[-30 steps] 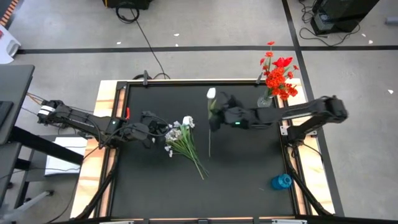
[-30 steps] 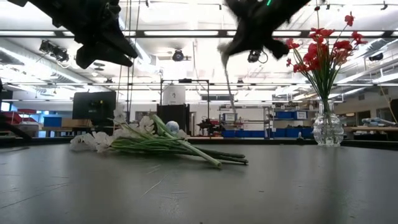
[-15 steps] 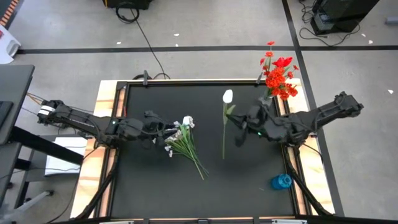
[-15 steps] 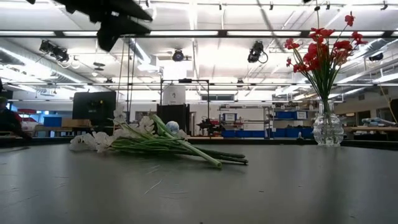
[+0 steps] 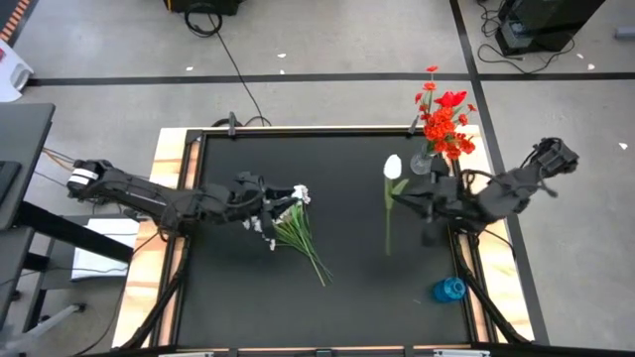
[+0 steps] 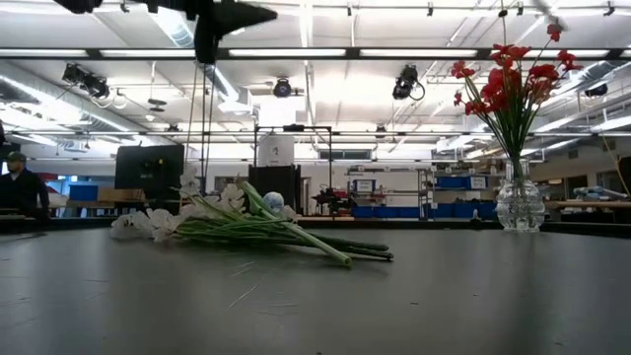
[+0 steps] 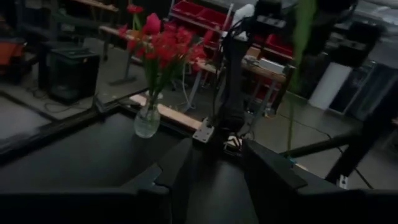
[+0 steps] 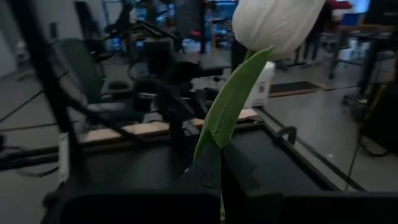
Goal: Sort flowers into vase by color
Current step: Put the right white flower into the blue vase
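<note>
White tulip (image 5: 393, 166): one single stem with a closed white bloom and a long green stalk; it is held in the air over the right part of the table, the bloom toward the far edge, the stalk running toward the near edge; in the right wrist view the bloom (image 8: 275, 22) and one long green leaf stand just in front of the fingers
Right gripper (image 5: 409, 201): over the right side of the table, near the glass vase; the two fingers are pressed together on the stalk of the white tulip; the right wrist view shows the stalk pinched between them
Left gripper (image 5: 260, 205): over the left half of the table, just at the bloom end of the loose bunch; the fingers (image 7: 268, 177) stand well apart with nothing between them; in the low view it hangs high above the bunch (image 6: 235, 17)
Loose bunch (image 5: 291, 226): white and pale flowers with green stalks; it lies flat on the black table top (image 5: 347, 288), blooms toward the left arm, stalks pointing to the near right; the low view shows it resting on the surface (image 6: 246, 227)
Red flowers (image 5: 444, 121): they stand upright in a clear glass vase (image 5: 424, 162) at the far right corner of the table; seen also in the low view (image 6: 505, 84) and in the left wrist view (image 7: 157, 46)
Blue object (image 5: 448, 290): small, at the right edge of the table near the front; what it is I cannot tell
Person (image 6: 20, 187): at the far left of the low view, in the room behind the table
</note>
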Tool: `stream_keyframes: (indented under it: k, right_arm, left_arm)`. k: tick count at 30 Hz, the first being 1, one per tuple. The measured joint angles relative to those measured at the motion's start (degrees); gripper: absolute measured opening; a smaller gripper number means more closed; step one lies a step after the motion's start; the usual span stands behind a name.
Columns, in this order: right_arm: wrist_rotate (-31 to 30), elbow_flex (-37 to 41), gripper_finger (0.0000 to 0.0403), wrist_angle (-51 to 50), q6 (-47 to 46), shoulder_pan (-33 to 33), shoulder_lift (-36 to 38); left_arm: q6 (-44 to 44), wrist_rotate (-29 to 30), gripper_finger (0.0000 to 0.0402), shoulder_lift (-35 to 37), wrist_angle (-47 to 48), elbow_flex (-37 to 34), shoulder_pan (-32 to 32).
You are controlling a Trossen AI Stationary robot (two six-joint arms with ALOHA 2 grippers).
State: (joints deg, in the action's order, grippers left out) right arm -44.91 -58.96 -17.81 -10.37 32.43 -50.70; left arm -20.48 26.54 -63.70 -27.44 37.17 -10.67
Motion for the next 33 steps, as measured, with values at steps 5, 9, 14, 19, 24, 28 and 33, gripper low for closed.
stream_keyframes:
  k: [5, 9, 14, 19, 24, 28, 33]
  right_arm:
    - [4.90, 0.00, 0.0001, -7.22, -0.84, 4.60, 4.99]
    - [12.80, 0.00, 0.0000, -9.78, -0.50, 7.19, 8.00]
    - [21.88, -0.02, 0.0000, -17.41, -4.52, 10.83, 11.95]
    - [22.29, -0.02, 0.0000, -22.72, -7.71, 16.42, 16.85]
    - [22.49, -0.04, 0.0000, -23.10, -4.54, 21.22, 21.57]
    - [22.89, 0.32, 0.0000, -22.96, -0.64, 23.48, 23.16]
    - [27.37, 5.10, 0.0000, -22.49, 1.14, 25.70, 24.27]
  left_arm:
    - [-5.19, 0.87, 0.0144, -5.96, -5.02, -0.02, -0.25]
    - [-8.43, 0.80, 0.0144, -11.07, -10.72, -0.01, -1.16]
    - [-8.95, 0.84, 0.0144, -16.50, -20.43, 0.00, -2.63]
    - [-7.56, 0.85, 0.0144, -20.14, -21.68, 4.25, -3.97]
    - [-0.43, 0.83, 0.0144, -24.55, -18.59, 12.89, -5.15]
    - [2.13, 0.82, 0.0144, -27.49, -12.13, 20.75, -5.37]
    - [2.03, 0.86, 0.0144, -30.25, -4.00, 28.09, -5.32]
